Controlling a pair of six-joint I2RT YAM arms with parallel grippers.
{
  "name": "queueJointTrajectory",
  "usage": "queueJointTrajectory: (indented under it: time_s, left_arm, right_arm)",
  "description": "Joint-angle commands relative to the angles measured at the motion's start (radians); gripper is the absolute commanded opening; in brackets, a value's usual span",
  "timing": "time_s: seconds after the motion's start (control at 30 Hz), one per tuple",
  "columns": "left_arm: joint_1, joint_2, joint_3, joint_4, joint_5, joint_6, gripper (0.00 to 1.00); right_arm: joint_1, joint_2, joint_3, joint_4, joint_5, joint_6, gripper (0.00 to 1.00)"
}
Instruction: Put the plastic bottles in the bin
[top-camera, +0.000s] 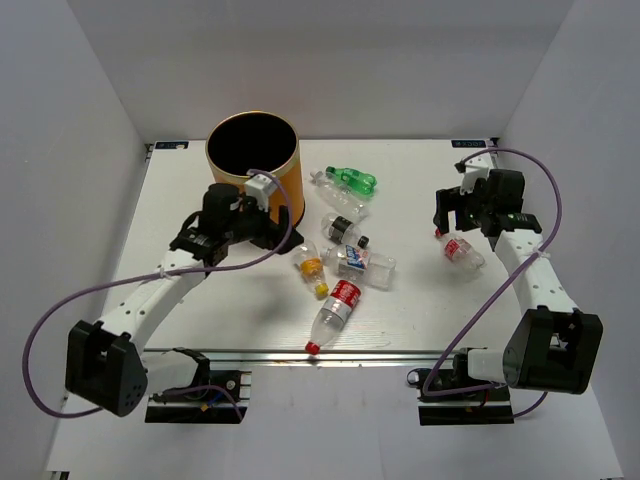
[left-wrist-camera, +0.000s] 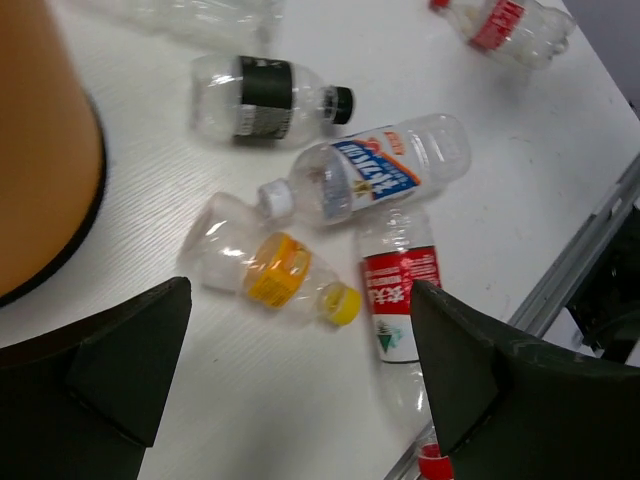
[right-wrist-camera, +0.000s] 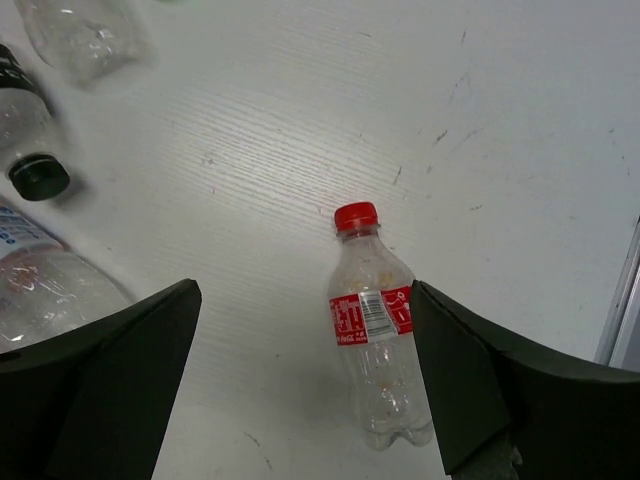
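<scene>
Plastic bottles (top-camera: 345, 230): seven counted, all lying on their sides on the table (top-camera: 420, 300); none can be made out in the black mouth of the bin (top-camera: 289, 190).

Placement: five bunched mid-table just right of the bin, among them a green bottle (top-camera: 352, 180) farthest back, an orange-label bottle (left-wrist-camera: 272, 276) and a blue-white bottle (left-wrist-camera: 372, 172), these two close enough to nearly touch. A long red-label bottle (top-camera: 336, 308) lies nearest the front, its cap at the table's edge rail. A red-cap bottle (right-wrist-camera: 372, 328) lies alone toward the right side.

Handling, as judged: they look empty, so light; thin-walled, likely to dent under a firm squeeze, smooth and apt to roll or skid when nudged. Best hold is across the belly at the label, jaws square to the long axis, not at the tapering neck.

Pincers: right gripper (right-wrist-camera: 305, 290) spread wide and holding nothing, the red-cap bottle lying well below and beyond its fingers, nearer one side. Left gripper (left-wrist-camera: 298, 294) likewise spread and empty, above the orange-label bottle, with the bin just beside it.

Room: bare table all round the red-cap bottle, so a clean approach there, though the bin stands well across the table from it. Bunched bottles leave little gap for a finger; neighbours may get knocked. The front bottle could roll off the edge if pushed. The bin's mouth is far wider than any bottle.
</scene>
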Motion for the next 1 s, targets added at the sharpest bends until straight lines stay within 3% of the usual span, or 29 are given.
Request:
queueJointTrajectory:
  time_s: [0.0, 0.13, 0.2, 0.27, 0.33, 0.37, 0.43, 0.5, 0.53, 0.7, 0.97]
  left_arm:
    - [-0.100, 0.046, 0.074, 0.002, -0.039, 0.018, 1.00]
    - [-0.205, 0.129, 0.129, -0.032, -0.143, 0.027, 0.99]
    - [-0.252, 0.177, 0.167, -0.052, -0.217, 0.027, 0.94]
    - [-0.282, 0.207, 0.195, -0.071, -0.277, 0.027, 0.86]
    - [-0.320, 0.255, 0.228, -0.081, -0.303, 0.027, 0.81]
    - [-0.343, 0.291, 0.247, -0.092, -0.330, 0.027, 0.71]
    - [-0.368, 0.332, 0.264, -0.103, -0.372, 0.027, 0.71]
    - [-0.400, 0.370, 0.278, -0.112, -0.384, 0.027, 0.89]
    - [-0.412, 0.408, 0.294, -0.121, -0.393, 0.027, 0.91]
    - [-0.490, 0.522, 0.445, -0.251, -0.432, 0.027, 0.95]
    - [-0.562, 0.559, 0.477, -0.397, -0.432, 0.006, 0.96]
  right_arm:
    - [0.000, -0.025, -0.011, -0.020, 0.048, -0.041, 0.90]
    - [0.000, -0.022, -0.008, -0.072, 0.036, -0.151, 0.90]
    - [-0.004, -0.009, 0.017, -0.138, 0.007, -0.231, 0.90]
    - [-0.007, 0.006, 0.034, -0.123, 0.059, -0.188, 0.90]
    - [-0.017, 0.018, 0.052, -0.137, 0.065, -0.180, 0.36]
    - [-0.023, 0.039, 0.075, -0.139, 0.086, -0.161, 0.18]
    - [-0.026, 0.058, 0.091, -0.164, 0.096, -0.159, 0.30]
    - [-0.030, 0.099, 0.118, -0.204, 0.109, -0.137, 0.66]
    - [-0.033, 0.112, 0.124, -0.212, 0.106, -0.137, 0.90]
    - [-0.041, 0.121, 0.114, -0.212, 0.099, -0.131, 0.90]
    - [-0.059, 0.164, 0.143, -0.209, 0.125, -0.116, 0.90]
